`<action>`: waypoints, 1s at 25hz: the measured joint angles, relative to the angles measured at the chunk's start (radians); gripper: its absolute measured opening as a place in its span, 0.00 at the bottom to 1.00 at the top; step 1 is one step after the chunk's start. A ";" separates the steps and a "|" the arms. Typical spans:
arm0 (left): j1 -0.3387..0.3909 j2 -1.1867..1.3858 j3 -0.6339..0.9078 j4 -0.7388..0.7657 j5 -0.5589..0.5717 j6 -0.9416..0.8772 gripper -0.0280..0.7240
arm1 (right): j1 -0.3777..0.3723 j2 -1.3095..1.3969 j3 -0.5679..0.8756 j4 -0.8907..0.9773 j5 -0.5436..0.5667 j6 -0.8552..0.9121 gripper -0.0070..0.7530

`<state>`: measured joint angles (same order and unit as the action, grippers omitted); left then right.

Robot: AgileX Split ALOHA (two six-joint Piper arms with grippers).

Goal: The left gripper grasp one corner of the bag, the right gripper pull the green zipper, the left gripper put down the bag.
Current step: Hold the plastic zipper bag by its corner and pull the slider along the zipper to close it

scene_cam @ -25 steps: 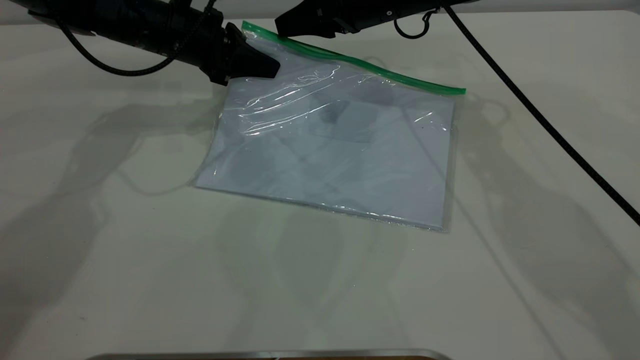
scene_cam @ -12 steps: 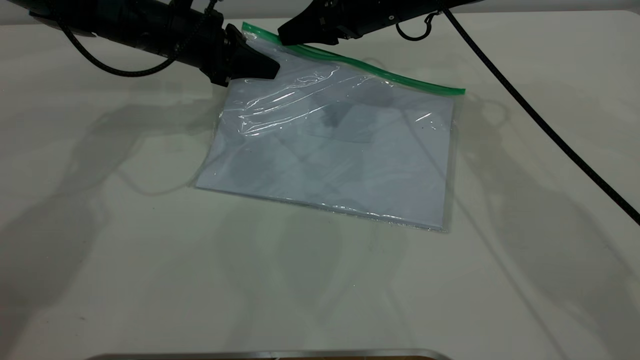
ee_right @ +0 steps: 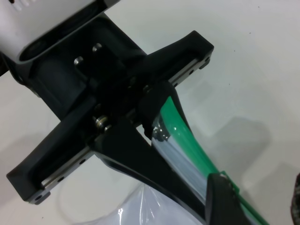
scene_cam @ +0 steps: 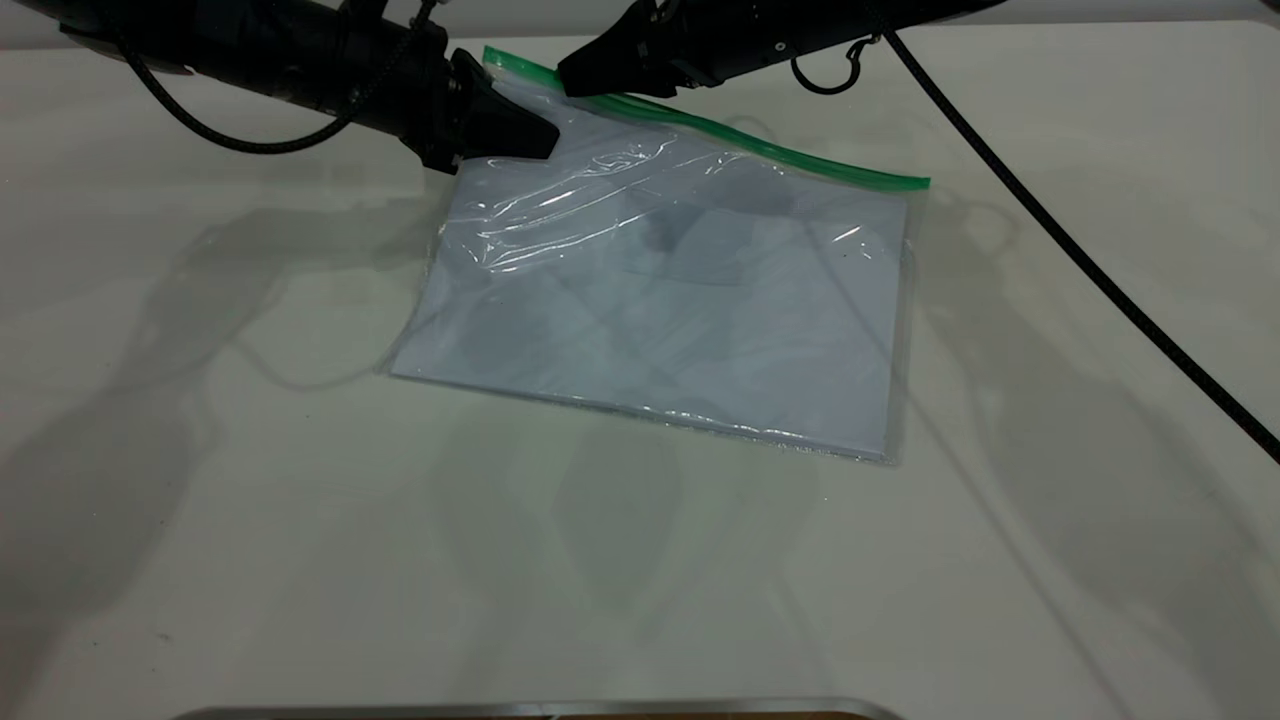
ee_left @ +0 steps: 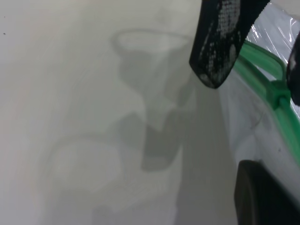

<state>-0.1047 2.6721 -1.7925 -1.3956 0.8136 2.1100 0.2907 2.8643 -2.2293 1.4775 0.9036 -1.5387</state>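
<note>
The bag [scene_cam: 680, 300], a clear pouch with white paper inside, lies on the table with its far left corner lifted. My left gripper [scene_cam: 540, 140] is shut on that corner. In the right wrist view its fingers [ee_right: 154, 110] pinch the bag's end. The green zipper [scene_cam: 760, 150] runs along the far edge. It also shows in the left wrist view [ee_left: 265, 82] with its slider tab [ee_left: 281, 96]. My right gripper [scene_cam: 575, 80] hovers at the zipper's left end. Its jaws stand apart on either side of the strip, with one fingertip [ee_right: 225, 197] against the tab.
The white table [scene_cam: 300, 500] surrounds the bag. The right arm's long black cable [scene_cam: 1100, 270] crosses the table at the right, and its small hook [scene_cam: 830, 70] dangles above the far edge. A metal rim [scene_cam: 540, 710] shows at the near edge.
My right gripper has come down a little and closer onto the zipper's left end. The left gripper and the bag have stayed as they were.
</note>
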 joint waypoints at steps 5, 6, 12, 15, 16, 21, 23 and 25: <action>0.000 0.000 0.000 -0.001 -0.002 0.000 0.12 | 0.006 0.000 0.000 0.004 -0.011 -0.001 0.52; 0.000 0.000 0.000 -0.001 -0.002 0.000 0.12 | 0.008 0.000 0.000 0.004 -0.014 -0.001 0.52; -0.001 0.000 0.000 -0.001 -0.002 0.000 0.12 | 0.018 0.000 0.000 0.004 -0.013 -0.010 0.52; -0.001 0.000 0.000 -0.001 -0.002 0.002 0.12 | 0.018 0.000 0.000 0.004 -0.013 -0.013 0.51; -0.001 0.000 0.000 -0.001 -0.003 0.002 0.12 | 0.018 0.000 0.000 0.004 -0.013 -0.013 0.50; -0.001 0.000 0.000 -0.001 -0.007 0.002 0.12 | 0.018 0.000 0.000 0.004 -0.012 -0.013 0.34; -0.001 0.000 0.000 -0.001 -0.008 0.002 0.12 | 0.018 0.000 0.000 0.004 -0.007 -0.014 0.24; -0.001 0.000 0.000 -0.003 -0.008 0.001 0.12 | 0.018 0.000 0.000 0.004 -0.004 -0.018 0.13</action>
<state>-0.1055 2.6721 -1.7925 -1.3985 0.8057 2.1111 0.3091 2.8643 -2.2293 1.4815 0.9000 -1.5566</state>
